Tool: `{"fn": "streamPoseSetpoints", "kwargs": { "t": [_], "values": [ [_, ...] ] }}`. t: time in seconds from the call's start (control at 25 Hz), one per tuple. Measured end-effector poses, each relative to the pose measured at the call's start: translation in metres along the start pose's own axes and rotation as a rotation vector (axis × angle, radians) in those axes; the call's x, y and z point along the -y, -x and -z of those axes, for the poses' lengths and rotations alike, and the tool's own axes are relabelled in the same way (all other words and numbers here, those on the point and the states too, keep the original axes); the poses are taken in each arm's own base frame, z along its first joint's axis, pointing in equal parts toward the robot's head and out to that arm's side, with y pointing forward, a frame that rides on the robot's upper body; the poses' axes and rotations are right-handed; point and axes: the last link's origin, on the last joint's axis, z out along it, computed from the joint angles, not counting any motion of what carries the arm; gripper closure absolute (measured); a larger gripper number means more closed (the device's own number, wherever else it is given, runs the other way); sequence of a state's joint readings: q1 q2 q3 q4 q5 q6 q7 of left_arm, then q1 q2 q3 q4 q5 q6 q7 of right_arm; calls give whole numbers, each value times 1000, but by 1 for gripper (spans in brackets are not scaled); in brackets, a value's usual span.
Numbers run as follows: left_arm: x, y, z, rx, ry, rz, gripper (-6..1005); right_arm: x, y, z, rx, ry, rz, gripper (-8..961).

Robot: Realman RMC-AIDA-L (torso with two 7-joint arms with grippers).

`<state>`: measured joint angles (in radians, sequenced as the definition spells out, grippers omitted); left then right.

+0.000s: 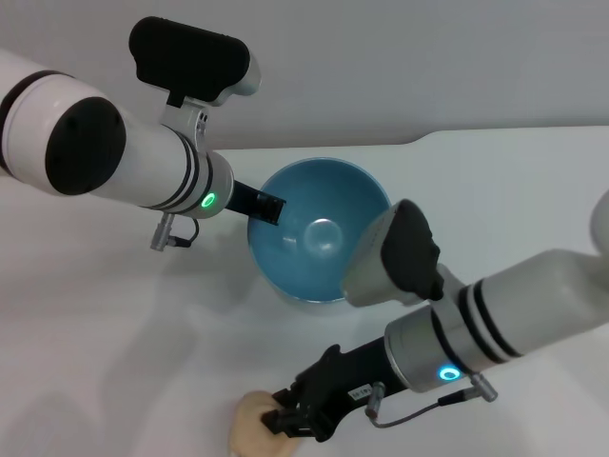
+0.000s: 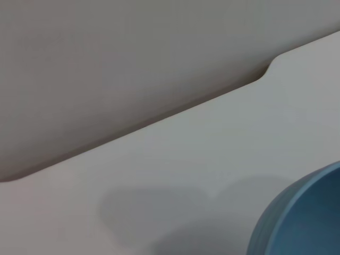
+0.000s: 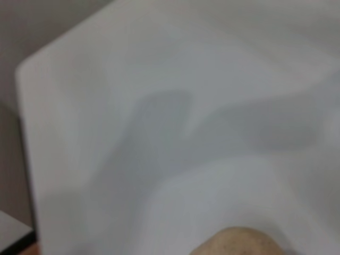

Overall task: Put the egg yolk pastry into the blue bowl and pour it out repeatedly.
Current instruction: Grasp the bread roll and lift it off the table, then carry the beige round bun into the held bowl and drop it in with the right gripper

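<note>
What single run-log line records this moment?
left gripper: at blue bowl rim, bowl tilted, empty | right gripper: holding egg yolk pastry above table | pastry: outside bowl

Looks like lab/test bench: bare white table (image 1: 86,314) with rounded notched far edge, plain grey floor beyond, no furnishings.

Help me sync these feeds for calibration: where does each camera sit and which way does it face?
Head view: above, looking down at both arms, the blue bowl and the egg yolk pastry.
Left wrist view: on the left arm, facing the table; no robot parts; shares the bowl rim.
Right wrist view: on the right arm, facing the table; no robot parts; shares the pastry.
</note>
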<state>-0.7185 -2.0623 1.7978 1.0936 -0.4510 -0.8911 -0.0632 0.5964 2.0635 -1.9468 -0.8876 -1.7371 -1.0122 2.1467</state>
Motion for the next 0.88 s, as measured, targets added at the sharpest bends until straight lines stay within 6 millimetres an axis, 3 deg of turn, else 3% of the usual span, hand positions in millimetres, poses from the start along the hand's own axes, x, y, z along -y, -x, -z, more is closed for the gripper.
{"fn": "streamPoseSetpoints", "kwargs": {
  "t": [0.24,0.52,0.88],
  "values": [
    [1,0,0,-1,-2,-2,1000,-14,16,50,112,-9,84,783],
    [2,0,1,8,-5,0,1000,-4,16,101,188,-98,72,828],
    [-1,6,4,104,-9,-17,1000,24,8,127,221,-243,20,886]
  ]
}}
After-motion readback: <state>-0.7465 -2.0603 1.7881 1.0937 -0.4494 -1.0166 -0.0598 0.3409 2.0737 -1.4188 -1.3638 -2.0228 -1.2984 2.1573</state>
